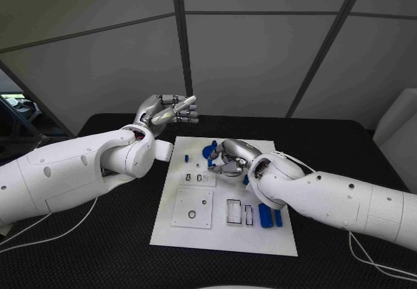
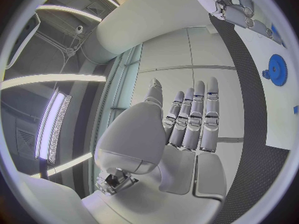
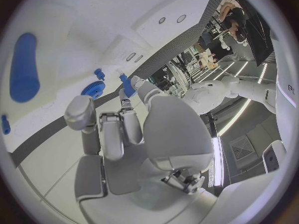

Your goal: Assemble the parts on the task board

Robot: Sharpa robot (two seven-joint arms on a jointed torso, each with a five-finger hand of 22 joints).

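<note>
Head view: white, flat, rectangular task board (image 1: 261, 238) in the middle of the black table (image 1: 348, 144), cut with rectangular and oval recesses. Two blue bar-shaped parts (image 1: 270, 215) near the board's right edge, touching or nearly so; more blue parts (image 1: 210, 150) by its far edge. Left hand (image 1: 169, 109) raised off the board's far left corner, silver fingers extended and close together, holding nothing. Right hand (image 1: 228, 158) low over the board's far half, fingers curled in; cannot tell whether anything sits between them.

Left wrist view: smooth metallic fingers (image 2: 193, 117) straight, side by side, empty. Toothed blue gear (image 2: 277, 69) flat on the white board.

Right wrist view: fingers (image 3: 112, 129) bent inward; small blue piece (image 3: 127, 86) at the fingertips, possibly pinched, though contact unclear. Gear (image 3: 93, 90) beside it, long rounded blue part (image 3: 25, 67) further along the board.
</note>
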